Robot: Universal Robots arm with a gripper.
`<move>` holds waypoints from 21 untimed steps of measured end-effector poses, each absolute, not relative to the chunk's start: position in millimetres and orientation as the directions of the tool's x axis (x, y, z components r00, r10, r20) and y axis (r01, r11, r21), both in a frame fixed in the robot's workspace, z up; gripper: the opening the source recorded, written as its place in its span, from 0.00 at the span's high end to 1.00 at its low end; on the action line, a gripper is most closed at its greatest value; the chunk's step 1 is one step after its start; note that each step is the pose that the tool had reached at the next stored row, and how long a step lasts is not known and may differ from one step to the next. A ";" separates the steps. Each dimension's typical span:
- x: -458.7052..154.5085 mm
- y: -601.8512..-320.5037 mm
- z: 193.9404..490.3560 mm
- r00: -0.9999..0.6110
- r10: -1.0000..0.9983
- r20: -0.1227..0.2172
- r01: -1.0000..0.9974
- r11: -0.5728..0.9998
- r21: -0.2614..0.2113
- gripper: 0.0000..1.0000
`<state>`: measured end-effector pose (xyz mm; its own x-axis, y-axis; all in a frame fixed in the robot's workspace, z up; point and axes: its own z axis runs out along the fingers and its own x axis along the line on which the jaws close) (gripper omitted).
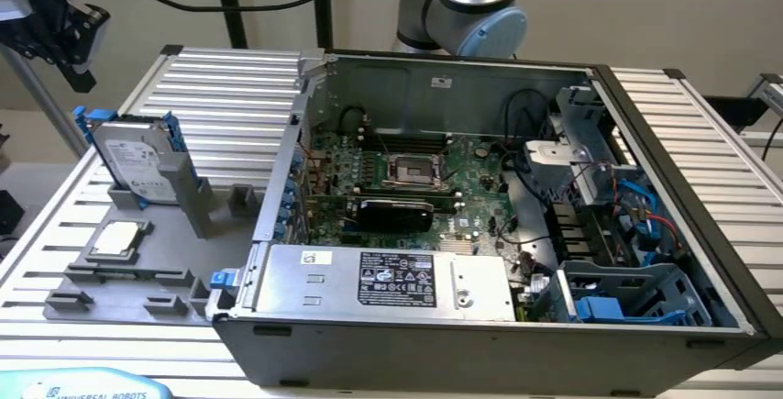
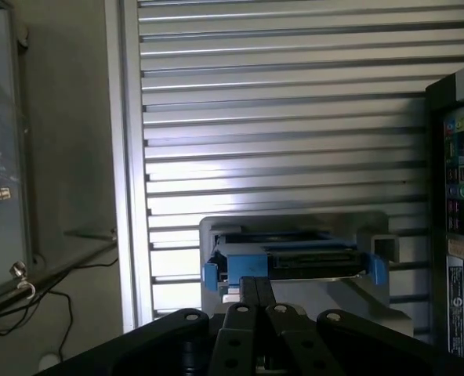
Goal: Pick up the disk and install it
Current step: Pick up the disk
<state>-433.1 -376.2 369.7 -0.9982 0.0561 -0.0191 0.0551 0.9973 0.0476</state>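
Metal disk in blue plastic carrier; ribbed matt metal table

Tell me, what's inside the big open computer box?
Inside the computer box: a green motherboard, a silver power supply, cables and a blue drive cage. What lies under the power supply is covered.

- computer case lies open on the slatted table, so everything's placed off that
- disk: outside the case, off its wall at the exterior view's left, standing on edge in a slotted holder
- CPU chip: same side of the case, lying flat on the holder's base
- power supply box: inside the case, along its near wall
- motherboard: on the case floor, toward its far wall
- drive cage: inside the case's near corner, at the exterior view's right
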 end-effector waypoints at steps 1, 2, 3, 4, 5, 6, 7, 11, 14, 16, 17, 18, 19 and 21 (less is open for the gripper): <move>-432.5 -376.2 369.5 -0.999 0.049 -0.019 0.048 0.998 0.048 0.89; -432.2 -376.2 369.0 -0.999 0.036 -0.019 0.036 0.998 0.048 0.89; -432.2 -376.2 368.3 -1.000 0.019 -0.019 0.018 0.999 0.048 0.89; -432.1 -376.2 367.6 -1.000 0.001 -0.019 0.000 0.999 0.048 0.89; -432.1 -376.2 367.0 -1.000 -0.017 -0.019 -0.018 0.999 0.048 0.89; -432.1 -376.2 366.4 -0.999 -0.036 -0.019 -0.037 0.998 0.048 0.89; -432.1 -376.2 365.8 -0.998 -0.054 -0.019 -0.055 0.997 0.048 0.89; -432.1 -376.3 363.4 -0.992 -0.127 -0.019 -0.128 0.991 0.048 0.89; -432.1 -376.3 361.5 -0.983 -0.181 -0.019 -0.182 0.982 0.048 0.89; -432.1 -376.3 360.4 -0.976 -0.216 -0.019 -0.217 0.975 0.048 0.89; -432.1 -376.3 359.8 -0.972 -0.234 -0.019 -0.234 0.971 0.048 0.89; -432.1 -376.2 359.3 -0.968 -0.251 -0.019 -0.252 0.967 0.048 0.89; -432.1 -376.3 358.8 -0.963 -0.269 -0.019 -0.270 0.962 0.048 0.89; -432.1 -376.2 357.9 -0.953 -0.304 -0.019 -0.304 0.951 0.048 0.89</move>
